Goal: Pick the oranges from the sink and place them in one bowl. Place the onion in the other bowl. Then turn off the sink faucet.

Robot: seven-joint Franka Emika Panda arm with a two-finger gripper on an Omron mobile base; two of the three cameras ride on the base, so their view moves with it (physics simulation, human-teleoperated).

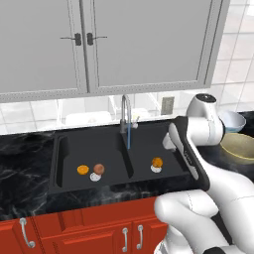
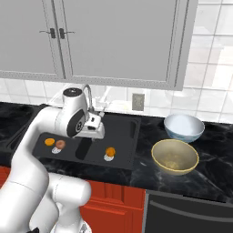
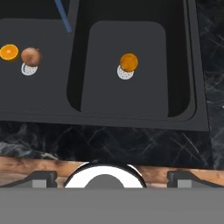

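You are looking down from above the front edge of the sink (image 3: 192, 65), the gripper (image 3: 112, 177) hanging over the counter lip with its two dark tips spread as wide as they go and nothing between them. In the hand view, the nearer orange (image 3: 128, 62) sits in the right basin, touching its pale drain, straight ahead of the tips and slightly to the right of centre; that is the relation your next reach likely turns on, a forward and downward move into that basin. The fruit is round, so no long axis dictates the wrist's roll.

In the left basin, the second orange (image 3: 8, 52) lies just beside the onion (image 3: 31, 56), which rests against the other drain; both are well off to the left. A thin blue stream falls from the faucet (image 1: 126, 115) onto the divider, so the water appears to be running.

The arm (image 2: 43, 127) arches up from the base and bends forward, the hand pointing down over the sink. The yellow-tan bowl (image 2: 175, 157) and the pale blue-white bowl (image 2: 184, 127) stand empty on the counter to the right.
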